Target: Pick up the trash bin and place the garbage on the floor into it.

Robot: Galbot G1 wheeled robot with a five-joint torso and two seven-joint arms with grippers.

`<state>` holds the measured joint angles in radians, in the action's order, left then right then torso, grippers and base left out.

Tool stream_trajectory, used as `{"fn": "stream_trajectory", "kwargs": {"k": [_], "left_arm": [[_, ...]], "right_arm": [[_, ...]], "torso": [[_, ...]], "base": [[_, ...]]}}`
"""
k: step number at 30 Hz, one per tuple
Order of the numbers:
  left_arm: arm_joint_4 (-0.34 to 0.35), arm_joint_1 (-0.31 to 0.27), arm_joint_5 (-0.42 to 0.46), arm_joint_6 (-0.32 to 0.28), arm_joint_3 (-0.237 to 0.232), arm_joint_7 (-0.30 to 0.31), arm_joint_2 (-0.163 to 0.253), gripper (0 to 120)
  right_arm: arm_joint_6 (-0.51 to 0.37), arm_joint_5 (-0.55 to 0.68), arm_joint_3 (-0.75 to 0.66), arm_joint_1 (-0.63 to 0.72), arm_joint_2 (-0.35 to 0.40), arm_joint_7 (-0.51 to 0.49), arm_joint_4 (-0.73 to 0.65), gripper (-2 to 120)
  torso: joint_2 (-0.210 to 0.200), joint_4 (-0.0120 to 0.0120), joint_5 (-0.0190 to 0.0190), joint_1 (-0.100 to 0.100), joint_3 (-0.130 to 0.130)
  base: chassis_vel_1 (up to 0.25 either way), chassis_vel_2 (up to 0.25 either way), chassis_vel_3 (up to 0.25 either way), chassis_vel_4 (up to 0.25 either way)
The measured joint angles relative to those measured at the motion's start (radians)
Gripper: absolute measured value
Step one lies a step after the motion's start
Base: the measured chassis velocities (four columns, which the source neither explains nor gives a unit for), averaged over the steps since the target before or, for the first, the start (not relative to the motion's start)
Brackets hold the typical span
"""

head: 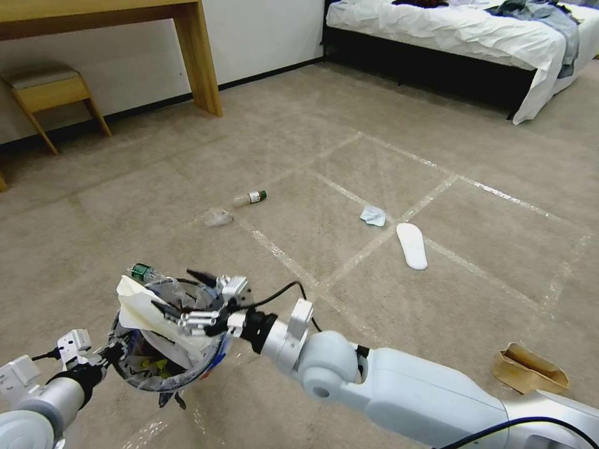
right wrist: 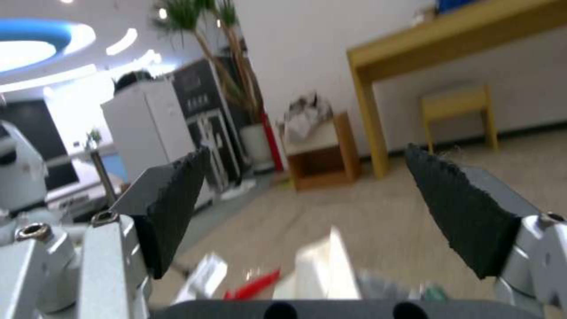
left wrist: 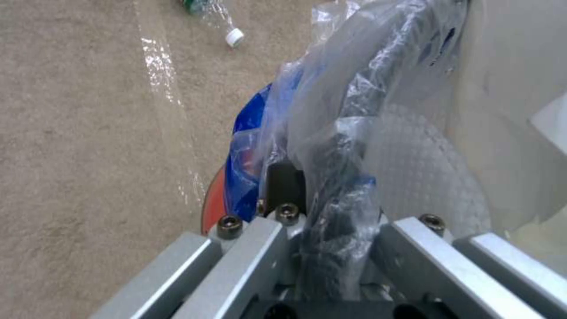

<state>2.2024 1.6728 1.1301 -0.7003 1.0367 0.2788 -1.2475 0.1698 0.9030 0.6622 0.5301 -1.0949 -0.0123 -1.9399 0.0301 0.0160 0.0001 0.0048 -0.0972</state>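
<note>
In the head view, the trash bin (head: 190,373) is held off the carpet at the lower left; it is grey with a crinkly clear liner (left wrist: 354,88). My left gripper (head: 111,355) is shut on its rim, the fingers (left wrist: 285,182) clamping the bag and the dark grey edge (left wrist: 212,204). A large white paper (head: 142,310) sticks out of the bin. My right gripper (head: 185,292) hovers open just above the bin mouth, its pads (right wrist: 177,204) wide apart with nothing between them. Garbage on the floor: a green-capped bottle (head: 250,197), crumpled clear plastic (head: 218,217), a tissue (head: 373,216) and a brown paper scrap (head: 529,370).
Another bottle (head: 142,272) lies just behind the bin. A white slipper (head: 412,245) rests on the carpet at the centre right. A wooden desk leg (head: 198,56) and a stool (head: 50,90) stand at the back left, and a bed (head: 462,37) at the back right.
</note>
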Motion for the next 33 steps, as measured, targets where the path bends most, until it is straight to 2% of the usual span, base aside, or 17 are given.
{"fn": "stream_trajectory", "kwargs": {"k": [2, 5, 8, 11, 14, 17, 19, 22, 24, 25, 27, 33], "left_arm": [[0.005, 0.005, 0.001, -0.001, 0.004, 0.000, 0.002, 1], [0.005, 0.006, 0.001, 0.000, 0.006, 0.000, 0.003, 1], [0.008, 0.007, 0.003, -0.001, 0.012, 0.000, 0.004, 1], [0.009, 0.008, 0.004, -0.001, 0.015, 0.000, 0.004, 1], [0.015, 0.011, 0.007, 0.000, 0.022, 0.000, 0.005, 1], [0.016, 0.012, 0.007, 0.000, 0.024, 0.000, 0.004, 1], [0.021, 0.018, 0.006, 0.002, 0.030, -0.002, -0.004, 1], [0.022, 0.018, 0.005, 0.002, 0.031, -0.002, -0.006, 1], [0.022, 0.018, 0.003, 0.004, 0.037, -0.002, -0.010, 1], [0.022, 0.018, 0.003, 0.004, 0.037, -0.002, -0.010, 1], [0.020, 0.019, 0.002, 0.005, 0.043, -0.003, -0.010, 1], [0.017, 0.019, 0.001, 0.007, 0.044, -0.004, -0.012, 1]], "right_arm": [[0.013, 0.018, -0.112, 0.009, 0.016, 0.021, -0.028, 84], [0.013, 0.023, -0.168, 0.018, 0.027, 0.023, -0.037, 84], [0.009, 0.032, -0.356, 0.066, 0.069, 0.023, -0.069, 84], [0.009, 0.032, -0.410, 0.083, 0.084, 0.022, -0.077, 84], [0.022, 0.028, -0.564, 0.149, 0.110, -0.001, -0.098, 84], [0.024, 0.019, -0.611, 0.175, 0.113, -0.009, -0.104, 84], [0.034, -0.028, -0.716, 0.251, 0.116, -0.026, -0.108, 84], [0.042, -0.052, -0.752, 0.282, 0.116, -0.028, -0.107, 84], [0.064, -0.120, -0.864, 0.380, 0.112, -0.029, -0.104, 84], [0.064, -0.120, -0.864, 0.380, 0.112, -0.029, -0.104, 84], [0.082, -0.183, -0.959, 0.464, 0.102, -0.028, -0.113, 84], [0.101, -0.296, -1.063, 0.549, 0.062, -0.040, -0.098, 85]], "torso": [[0.000, -0.0002, 0.0000, 0.000, 0.000], [0.000, -0.0001, 0.0000, 0.000, 0.000], [0.000, 0.0000, 0.0001, 0.000, 0.000], [0.000, 0.0001, 0.0001, 0.000, 0.000], [0.000, 0.0000, 0.0002, 0.000, 0.000], [0.000, 0.0001, 0.0001, 0.000, 0.000], [0.000, -0.0001, 0.0001, 0.000, 0.000], [0.000, -0.0001, 0.0001, 0.000, 0.000], [0.000, 0.0000, 0.0001, 0.000, 0.000], [0.000, 0.0000, 0.0001, 0.000, 0.000], [0.000, 0.0002, 0.0001, 0.000, 0.000], [0.000, 0.0001, 0.0000, 0.000, 0.000]], "base": [[0.000, 0.000, 0.000, 0.000], [0.000, 0.000, 0.000, 0.000], [0.000, 0.000, 0.000, 0.000], [0.000, 0.000, 0.000, 0.000], [0.000, 0.000, 0.000, 0.000], [0.000, 0.000, 0.000, 0.000], [0.000, 0.000, 0.000, 0.000], [0.000, 0.000, 0.000, 0.000], [0.000, 0.000, 0.000, 0.000], [0.000, 0.000, 0.000, 0.000], [0.000, 0.000, 0.000, 0.000], [0.000, 0.000, 0.000, 0.000]]}}
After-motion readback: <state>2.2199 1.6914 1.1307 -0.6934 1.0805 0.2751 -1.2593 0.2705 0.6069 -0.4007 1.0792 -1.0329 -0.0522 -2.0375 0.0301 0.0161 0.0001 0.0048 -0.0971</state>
